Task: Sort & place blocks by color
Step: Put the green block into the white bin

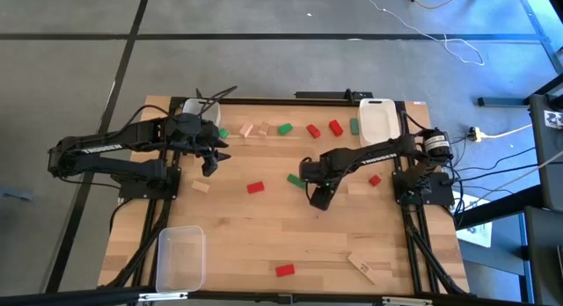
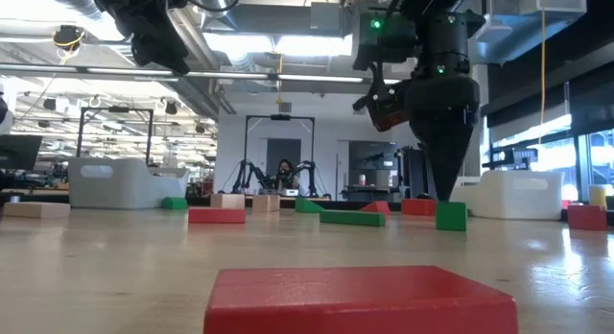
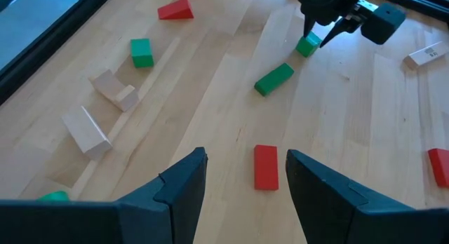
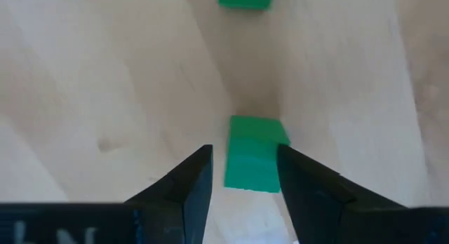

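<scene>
Directly between the right end effector's (image 4: 242, 175) spread fingers, a green block (image 4: 252, 154) lies lengthwise.

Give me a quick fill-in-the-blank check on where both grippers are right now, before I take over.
1. The right gripper has its fingers on either side of a small ____ block.
2. That block rests on the ____.
3. The left gripper is open and holds ____.
4. Ahead of the left gripper lies a flat ____ block.

Missing words: green; table; nothing; red

Red, green and pale wood blocks (image 1: 255, 188) lie scattered flat across the table, most along its far edge.
</scene>
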Robot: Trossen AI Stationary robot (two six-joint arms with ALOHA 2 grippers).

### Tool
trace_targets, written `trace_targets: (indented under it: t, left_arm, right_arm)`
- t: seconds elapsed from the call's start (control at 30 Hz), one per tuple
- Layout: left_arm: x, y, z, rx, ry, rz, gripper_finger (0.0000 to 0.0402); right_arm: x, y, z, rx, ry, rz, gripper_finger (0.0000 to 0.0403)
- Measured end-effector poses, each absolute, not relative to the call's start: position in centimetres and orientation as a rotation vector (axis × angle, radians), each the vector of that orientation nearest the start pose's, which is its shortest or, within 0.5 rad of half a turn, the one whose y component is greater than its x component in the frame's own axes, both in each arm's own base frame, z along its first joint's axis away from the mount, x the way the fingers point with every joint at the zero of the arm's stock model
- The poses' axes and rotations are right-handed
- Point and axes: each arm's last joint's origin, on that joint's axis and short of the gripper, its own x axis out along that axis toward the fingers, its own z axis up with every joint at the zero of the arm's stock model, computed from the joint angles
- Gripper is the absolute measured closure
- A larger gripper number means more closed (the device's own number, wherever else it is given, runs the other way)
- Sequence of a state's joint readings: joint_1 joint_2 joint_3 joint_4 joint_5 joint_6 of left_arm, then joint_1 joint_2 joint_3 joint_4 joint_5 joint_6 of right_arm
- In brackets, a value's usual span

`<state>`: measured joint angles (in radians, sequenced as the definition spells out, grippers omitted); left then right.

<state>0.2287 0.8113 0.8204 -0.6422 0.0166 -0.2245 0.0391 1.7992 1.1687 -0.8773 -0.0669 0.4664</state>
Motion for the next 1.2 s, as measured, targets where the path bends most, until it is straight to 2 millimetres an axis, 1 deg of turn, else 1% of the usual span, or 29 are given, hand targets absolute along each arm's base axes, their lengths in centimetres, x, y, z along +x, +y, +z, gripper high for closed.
trace_targets:
  t: [0.13,0.8,1.07,1.2]
  left_arm:
    - [15.66,3.60,30.00,-0.294,0.605,0.275,0.0213]
    - [15.66,3.59,30.00,-0.294,0.605,0.275,0.0213]
    - [15.65,3.59,30.00,-0.294,0.605,0.275,0.0213]
    - [15.65,3.59,29.99,-0.294,0.606,0.275,0.0213]
  right_arm:
    - [31.49,1.28,16.42,0.362,1.516,-0.307,0.0240]
    - [31.66,1.29,16.43,0.355,1.496,-0.309,0.0241]
    - [32.08,1.29,15.84,0.357,1.497,-0.309,0.0273]
    - [32.22,1.30,15.79,0.358,1.485,-0.307,0.0277]
